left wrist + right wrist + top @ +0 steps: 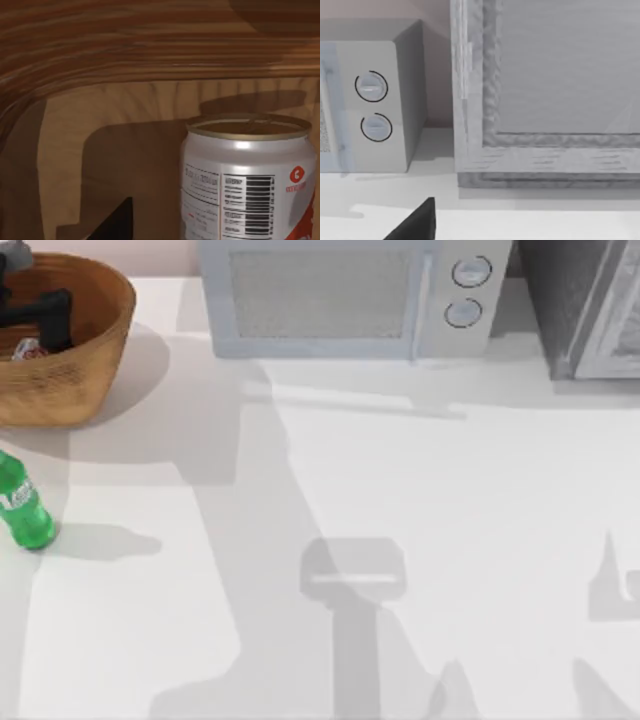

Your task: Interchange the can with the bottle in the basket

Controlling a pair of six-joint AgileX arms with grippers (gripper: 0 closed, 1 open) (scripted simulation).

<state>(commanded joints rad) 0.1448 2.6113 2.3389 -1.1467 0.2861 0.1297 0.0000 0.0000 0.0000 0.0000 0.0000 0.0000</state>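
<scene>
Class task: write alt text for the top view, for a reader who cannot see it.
The left gripper reaches into the wicker basket at the table's far left, beside the can inside it. A green bottle stands on the table in front of the basket; a microwave sits at the back.

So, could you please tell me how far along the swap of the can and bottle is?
Nothing looks done: the can sits inside the basket and the bottle stands on the table. In hand: the left gripper is down inside the basket beside the can. Both transfers remain.
</scene>
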